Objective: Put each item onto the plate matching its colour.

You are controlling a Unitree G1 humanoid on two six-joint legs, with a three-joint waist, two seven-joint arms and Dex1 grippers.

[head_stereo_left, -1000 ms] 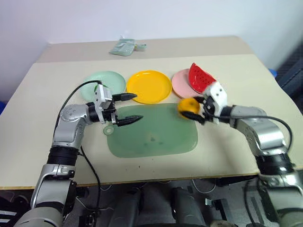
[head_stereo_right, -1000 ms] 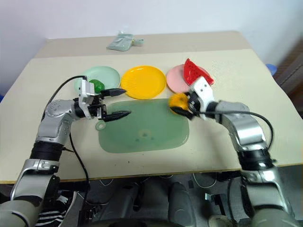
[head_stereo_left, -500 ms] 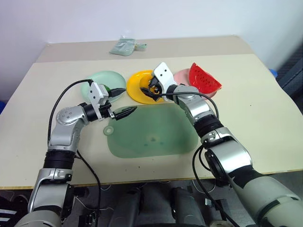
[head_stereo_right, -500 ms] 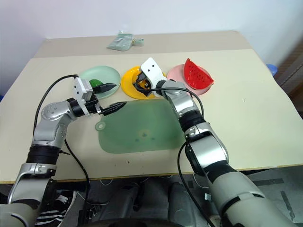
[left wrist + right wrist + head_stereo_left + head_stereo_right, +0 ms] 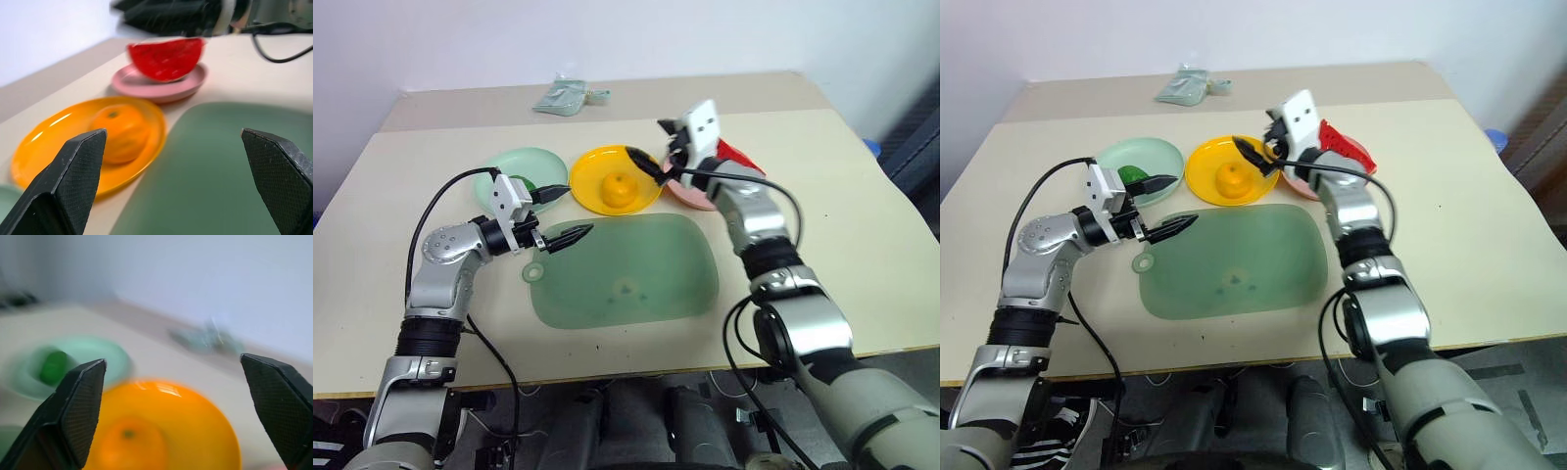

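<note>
From my head cameras, my right claw [image 5: 654, 163] hangs spread and empty above the yellow plate [image 5: 590, 194], with the mandarin [image 5: 623, 185] just below it. The watermelon wedge [image 5: 1340, 140] sits on the pink plate [image 5: 1301, 183] behind that claw, so an arm swing could clip it.

My left wrist view shows my left claw [image 5: 171, 176] spread and empty, the green board [image 5: 234, 161] beneath.

My right wrist view shows the green fruit [image 5: 53, 366] on the mint plate [image 5: 105, 357], beyond the claw. The tabletop [image 5: 822, 176] meets a pale wall.
</note>
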